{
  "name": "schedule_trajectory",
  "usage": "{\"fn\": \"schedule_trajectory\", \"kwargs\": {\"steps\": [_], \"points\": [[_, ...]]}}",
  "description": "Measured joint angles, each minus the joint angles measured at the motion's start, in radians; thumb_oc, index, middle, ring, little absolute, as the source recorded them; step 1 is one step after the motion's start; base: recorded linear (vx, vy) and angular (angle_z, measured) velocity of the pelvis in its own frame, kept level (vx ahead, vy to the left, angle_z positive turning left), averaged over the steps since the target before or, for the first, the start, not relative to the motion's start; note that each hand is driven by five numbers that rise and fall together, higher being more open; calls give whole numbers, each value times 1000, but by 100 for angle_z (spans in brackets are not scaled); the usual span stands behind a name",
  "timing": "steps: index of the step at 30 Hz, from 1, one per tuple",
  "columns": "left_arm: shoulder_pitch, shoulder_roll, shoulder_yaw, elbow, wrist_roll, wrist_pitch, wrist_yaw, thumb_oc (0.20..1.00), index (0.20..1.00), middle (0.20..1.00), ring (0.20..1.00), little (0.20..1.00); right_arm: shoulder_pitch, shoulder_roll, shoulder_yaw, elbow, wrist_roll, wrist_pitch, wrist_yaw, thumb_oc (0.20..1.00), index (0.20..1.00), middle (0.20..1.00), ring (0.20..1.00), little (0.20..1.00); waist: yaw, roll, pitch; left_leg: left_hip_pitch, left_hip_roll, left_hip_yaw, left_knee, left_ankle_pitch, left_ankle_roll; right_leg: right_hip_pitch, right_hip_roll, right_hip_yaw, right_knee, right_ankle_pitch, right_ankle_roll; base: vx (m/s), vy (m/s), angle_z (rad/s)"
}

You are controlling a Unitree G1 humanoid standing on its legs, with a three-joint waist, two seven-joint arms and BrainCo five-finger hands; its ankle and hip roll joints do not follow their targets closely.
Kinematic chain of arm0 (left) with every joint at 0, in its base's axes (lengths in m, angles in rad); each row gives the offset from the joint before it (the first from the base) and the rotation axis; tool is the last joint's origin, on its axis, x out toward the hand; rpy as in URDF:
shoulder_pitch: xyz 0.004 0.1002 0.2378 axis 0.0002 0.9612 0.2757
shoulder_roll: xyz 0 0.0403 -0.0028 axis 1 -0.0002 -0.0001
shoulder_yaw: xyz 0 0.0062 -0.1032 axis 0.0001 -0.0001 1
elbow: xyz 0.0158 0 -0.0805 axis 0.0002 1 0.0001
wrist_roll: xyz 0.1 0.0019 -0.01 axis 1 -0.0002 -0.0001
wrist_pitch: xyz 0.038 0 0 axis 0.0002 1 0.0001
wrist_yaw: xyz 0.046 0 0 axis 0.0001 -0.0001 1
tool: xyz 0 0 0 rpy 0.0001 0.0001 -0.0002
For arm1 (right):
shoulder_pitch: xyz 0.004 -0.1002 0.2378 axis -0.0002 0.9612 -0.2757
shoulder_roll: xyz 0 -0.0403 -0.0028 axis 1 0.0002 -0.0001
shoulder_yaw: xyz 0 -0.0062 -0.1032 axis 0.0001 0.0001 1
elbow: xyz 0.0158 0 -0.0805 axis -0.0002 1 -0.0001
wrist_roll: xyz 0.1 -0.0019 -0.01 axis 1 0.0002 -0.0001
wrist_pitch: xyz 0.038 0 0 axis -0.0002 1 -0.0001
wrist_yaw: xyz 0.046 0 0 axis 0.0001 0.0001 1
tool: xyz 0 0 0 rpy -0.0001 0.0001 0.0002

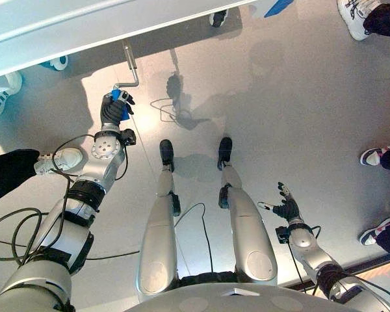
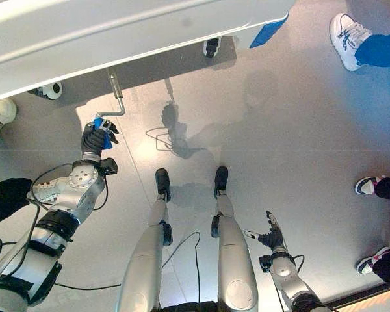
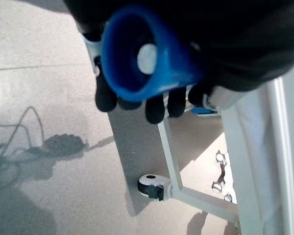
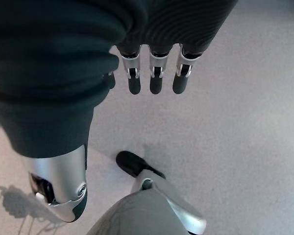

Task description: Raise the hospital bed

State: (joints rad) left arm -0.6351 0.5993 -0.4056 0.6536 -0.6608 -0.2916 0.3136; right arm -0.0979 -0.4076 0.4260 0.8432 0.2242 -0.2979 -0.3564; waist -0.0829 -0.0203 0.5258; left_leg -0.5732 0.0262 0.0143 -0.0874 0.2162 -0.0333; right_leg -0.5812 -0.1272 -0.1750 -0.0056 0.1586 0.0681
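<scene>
Bed (image 1: pixel 84 26): only its white underside edge shows, running across the far side of the eye views and cut off at the left end. In the left wrist view a white frame leg (image 3: pixel 171 156) and one castor (image 3: pixel 152 186) are seen from above; the rest of the frame runs out of view.

Crank (image 1: pixel 131 65): a grey bent rod comes out from under the bed edge toward the robot, then turns sideways toward the robot's left and ends in a blue grip (image 3: pixel 147 61). The grip's long axis points almost straight at the left wrist camera, so only its round end face reads clearly.

Left hand (image 1: pixel 114 109): raised to the crank, fingers curled round the blue grip, dark fingertips (image 3: pixel 156 108) wrapping past it.

Right hand (image 1: pixel 286 207): low at the robot's right side, well apart from the bed, fingers relaxed and straight, holding nothing, above the grey floor (image 1: pixel 279 104).

Persons' shoes (image 2: pixel 348 36) stand at the edges.
</scene>
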Motion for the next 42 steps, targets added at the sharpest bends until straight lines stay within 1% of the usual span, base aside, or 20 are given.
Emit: {"fn": "schedule_trajectory", "kwargs": {"steps": [4,9,13,14,19,21,26,30,35,36,42], "points": [[-7,5,0,10,1,-3,-1,200,200,200,200,200,0,-2,0,0,0,0,0,1000,1000,1000,1000,1000,6,0,0,-16,0,-9,0,0,0,-11,0,-2,0,-3,1,0,17,5],[-81,9,-4,138,18,-5,-2,200,200,200,200,200,-1,-4,0,-2,1,0,0,1000,1000,1000,1000,1000,13,-1,0,-65,0,-22,0,7,-3,-49,2,-12,0,-5,1,4,9,8],[-132,5,-5,230,27,-2,-14,200,200,200,200,200,-1,-4,8,-6,1,-1,-1,1000,1000,1000,1000,1000,9,-1,-1,-95,-2,-29,0,8,-2,-73,1,-16,-3,-5,2,16,16,5],[-162,4,-5,277,41,0,-15,200,200,200,200,200,-2,-4,15,-16,2,-2,-2,1000,1000,1000,1000,1000,5,-2,-1,-113,-2,-29,0,9,-2,-90,1,-16,-3,-5,2,0,0,0],[-214,5,-5,381,60,7,-14,200,200,200,200,200,-9,-6,23,-51,5,-4,-4,1000,1000,1000,1000,1000,-25,-2,-1,-151,-1,-20,0,12,0,-123,1,-22,-4,-5,2,19,12,2],[-251,6,-5,428,87,24,-13,200,200,200,200,200,-11,-6,36,-86,5,-11,-6,1000,1000,1000,1000,1000,-38,-2,-1,-172,-1,-14,1,13,1,-148,1,-21,-4,-4,2,9,4,-3],[-291,6,-6,477,129,47,0,200,200,200,200,200,-13,-11,57,-117,5,-26,-19,1000,1000,1000,1000,1000,-43,-5,-2,-191,2,11,0,13,1,-183,3,4,5,-3,1,9,2,-9],[-308,8,-5,499,138,54,15,200,200,200,200,200,-14,-12,62,-125,5,-31,-22,1000,1000,1000,1000,1000,-60,-7,-3,-193,4,21,0,13,1,-192,6,16,10,-2,0,-1,-23,-5],[-314,11,-5,527,138,68,36,200,200,200,200,200,-15,-15,64,-140,5,-32,-22,1000,1000,1000,1000,1000,-77,-11,-5,-199,7,61,0,12,3,-220,12,52,11,10,0,-15,-32,-16],[-316,12,-4,538,139,69,42,200,200,200,200,200,-15,-15,66,-156,5,-32,-22,1000,1000,1000,1000,1000,-81,-20,-7,-201,9,73,0,11,3,-230,15,63,13,13,-1,-18,-49,-19],[-315,33,-1,600,140,98,61,200,200,200,200,200,-17,-19,83,-176,4,-47,-24,1000,1000,1000,1000,1000,-126,-33,-6,-205,15,122,0,10,3,-267,24,110,24,26,-4,-15,-34,-18]]}}
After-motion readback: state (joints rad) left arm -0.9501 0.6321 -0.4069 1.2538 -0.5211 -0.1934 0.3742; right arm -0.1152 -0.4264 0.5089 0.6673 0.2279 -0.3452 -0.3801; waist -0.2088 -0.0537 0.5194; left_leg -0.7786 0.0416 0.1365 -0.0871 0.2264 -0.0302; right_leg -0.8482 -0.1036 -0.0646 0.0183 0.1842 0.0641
